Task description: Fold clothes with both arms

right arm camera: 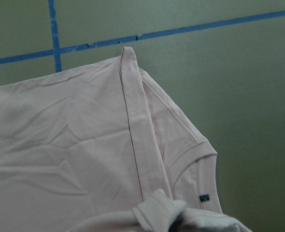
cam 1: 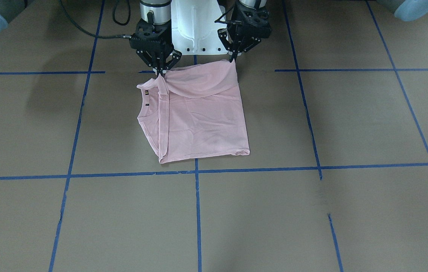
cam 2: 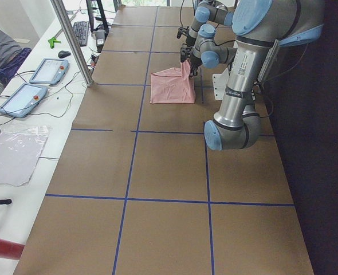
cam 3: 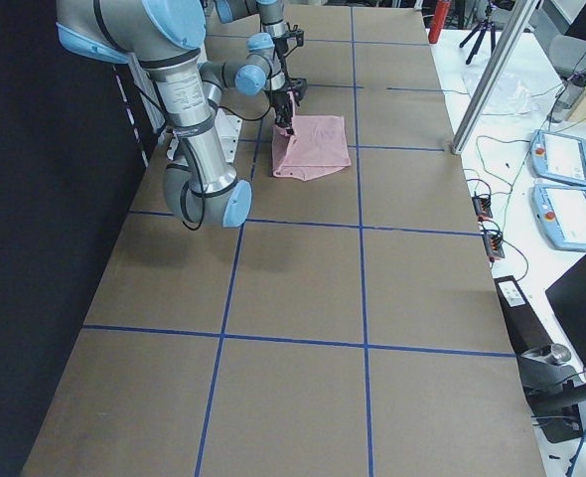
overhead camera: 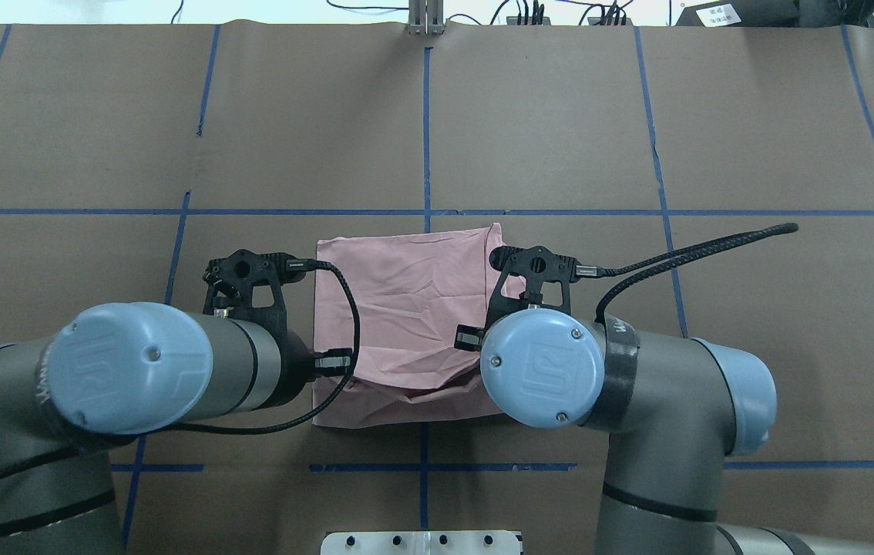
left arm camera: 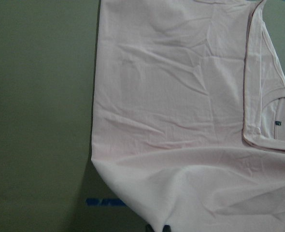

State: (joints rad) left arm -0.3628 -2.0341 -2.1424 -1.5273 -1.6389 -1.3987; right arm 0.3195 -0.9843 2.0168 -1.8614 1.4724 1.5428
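Pedestal base (cam 1: pixel 195 34): white, at the robot's edge of the surface, between the two arms.
Left arm (overhead camera: pixel 129 370): bent forward and down over the T-shirt's near left corner.
Right arm (overhead camera: pixel 637 378): bent the same way over the near right corner.
Left gripper (cam 1: pixel 232 58): pressed together on the T-shirt's near corner, pinching it and holding it raised off the surface.
Right gripper (cam 1: pixel 160 71): pinching the near edge on the collar side, with the cloth bunched between its tips.
T-shirt (cam 1: pixel 202 121): pale pink and folded to a rough rectangle, it lies close to the base across the middle tape line. Its near edge hangs between the two grippers as a curved flap over the flat part.
Collar (right arm camera: pixel 193 157): ribbed, on the robot's right side, with a small dark label (right arm camera: pixel 205 197) by it.
Surface (cam 1: pixel 312 207): brown, marked into squares by blue tape lines (cam 1: pixel 197 211).
Teach pendants (cam 2: pixel 46 70): two, on a white desk (cam 2: pixel 40 52) beyond the surface's far edge.
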